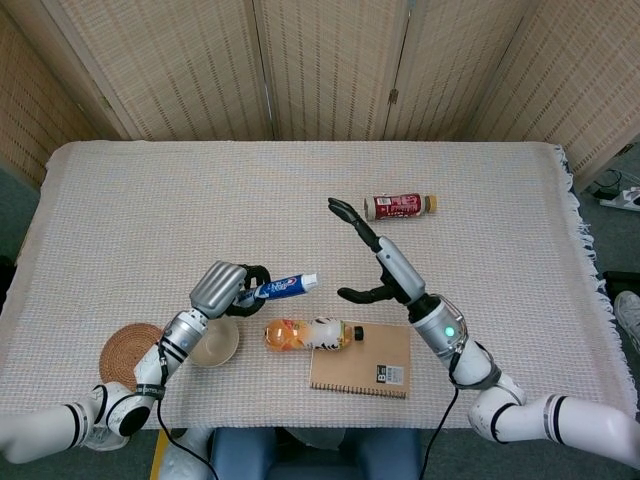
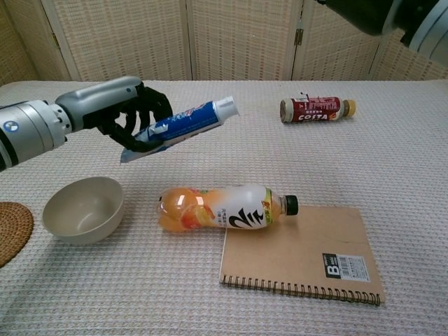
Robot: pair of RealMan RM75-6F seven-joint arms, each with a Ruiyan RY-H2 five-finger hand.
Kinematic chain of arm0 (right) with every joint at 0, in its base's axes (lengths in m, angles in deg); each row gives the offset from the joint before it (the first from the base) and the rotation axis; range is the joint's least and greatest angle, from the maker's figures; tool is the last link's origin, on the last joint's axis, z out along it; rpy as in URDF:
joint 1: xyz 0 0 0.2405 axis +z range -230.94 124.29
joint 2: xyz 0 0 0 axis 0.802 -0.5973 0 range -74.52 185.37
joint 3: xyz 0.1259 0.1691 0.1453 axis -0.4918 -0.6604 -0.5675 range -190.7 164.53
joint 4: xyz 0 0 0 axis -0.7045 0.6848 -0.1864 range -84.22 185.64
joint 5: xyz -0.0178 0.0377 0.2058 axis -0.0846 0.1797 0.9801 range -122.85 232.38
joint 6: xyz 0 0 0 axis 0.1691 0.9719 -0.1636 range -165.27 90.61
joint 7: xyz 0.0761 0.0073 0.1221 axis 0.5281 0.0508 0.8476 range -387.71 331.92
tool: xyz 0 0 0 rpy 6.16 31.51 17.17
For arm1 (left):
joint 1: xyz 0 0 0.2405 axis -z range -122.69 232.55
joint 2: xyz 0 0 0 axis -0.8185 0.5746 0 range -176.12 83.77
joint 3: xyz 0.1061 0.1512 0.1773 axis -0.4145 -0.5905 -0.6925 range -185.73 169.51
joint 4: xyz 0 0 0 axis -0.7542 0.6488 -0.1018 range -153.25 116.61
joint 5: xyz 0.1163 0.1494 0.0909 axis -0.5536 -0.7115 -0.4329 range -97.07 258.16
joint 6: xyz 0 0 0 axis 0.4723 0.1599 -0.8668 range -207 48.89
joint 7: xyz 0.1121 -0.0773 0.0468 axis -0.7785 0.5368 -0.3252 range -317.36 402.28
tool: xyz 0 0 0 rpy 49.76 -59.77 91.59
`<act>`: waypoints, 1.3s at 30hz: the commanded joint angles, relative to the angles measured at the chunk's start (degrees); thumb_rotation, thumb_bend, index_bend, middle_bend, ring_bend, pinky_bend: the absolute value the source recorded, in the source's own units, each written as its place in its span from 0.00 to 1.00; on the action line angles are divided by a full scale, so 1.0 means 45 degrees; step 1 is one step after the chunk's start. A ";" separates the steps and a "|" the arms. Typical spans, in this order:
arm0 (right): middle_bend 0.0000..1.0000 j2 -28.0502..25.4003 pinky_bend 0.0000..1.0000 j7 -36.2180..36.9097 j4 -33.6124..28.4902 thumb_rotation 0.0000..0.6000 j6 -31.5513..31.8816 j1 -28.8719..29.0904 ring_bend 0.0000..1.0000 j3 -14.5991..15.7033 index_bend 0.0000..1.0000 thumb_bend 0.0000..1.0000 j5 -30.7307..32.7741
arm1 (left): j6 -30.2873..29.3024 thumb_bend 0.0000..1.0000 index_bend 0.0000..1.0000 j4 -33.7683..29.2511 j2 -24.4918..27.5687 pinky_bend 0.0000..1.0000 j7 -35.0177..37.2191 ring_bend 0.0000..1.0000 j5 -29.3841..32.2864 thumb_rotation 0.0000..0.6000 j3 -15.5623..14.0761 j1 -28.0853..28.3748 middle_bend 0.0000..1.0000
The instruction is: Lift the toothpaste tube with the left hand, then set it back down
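The left hand (image 2: 129,115) holds the toothpaste tube (image 2: 178,126) aloft by its crimped end, above the table (image 2: 392,154) near the bowl (image 2: 82,208); the right hand (image 1: 375,270) hovers open-fingered and empty — lower the tube level, clear of the orange bottle (image 2: 224,208), before releasing.

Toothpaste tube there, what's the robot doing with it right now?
The left hand grips the toothpaste tube by its flat end and holds it in the air, cap pointing toward the right, above the table. The tube is not yet set back down. The right hand is open, fingers spread, apart from the tube and holding nothing. Below the tube lie an orange bottle with its cap end on a notebook, and a bowl beside them.
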 commanded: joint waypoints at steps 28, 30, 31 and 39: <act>0.00 -0.3861 0.00 -0.5109 -0.0378 0.75 0.1625 -0.3652 0.00 0.2590 0.00 0.14 -0.0143 | -0.1950 0.49 0.18 -0.0877 0.1380 0.28 -0.3752 0.22 0.2224 1.00 -0.0160 -0.1754 0.27; 0.02 -0.4014 0.00 -0.5764 -0.0268 0.94 0.1864 -0.4020 0.00 0.2737 0.00 0.14 0.0003 | -0.2339 0.49 0.19 -0.1404 0.1908 0.27 -0.3682 0.22 0.2172 1.00 -0.0273 -0.2165 0.27; 0.03 -0.4109 0.00 -0.6200 -0.0216 0.99 0.1976 -0.4261 0.00 0.2862 0.00 0.14 0.0098 | -0.2662 0.49 0.18 -0.1714 0.2214 0.26 -0.3613 0.22 0.2108 1.00 -0.0349 -0.2461 0.27; 0.01 -0.4559 0.00 -0.7390 -0.0162 0.99 0.2429 -0.5628 0.00 0.3654 0.00 0.14 0.0409 | -0.5206 0.49 0.19 -0.3018 0.3507 0.22 -0.2915 0.22 0.0975 1.00 -0.1164 -0.4578 0.27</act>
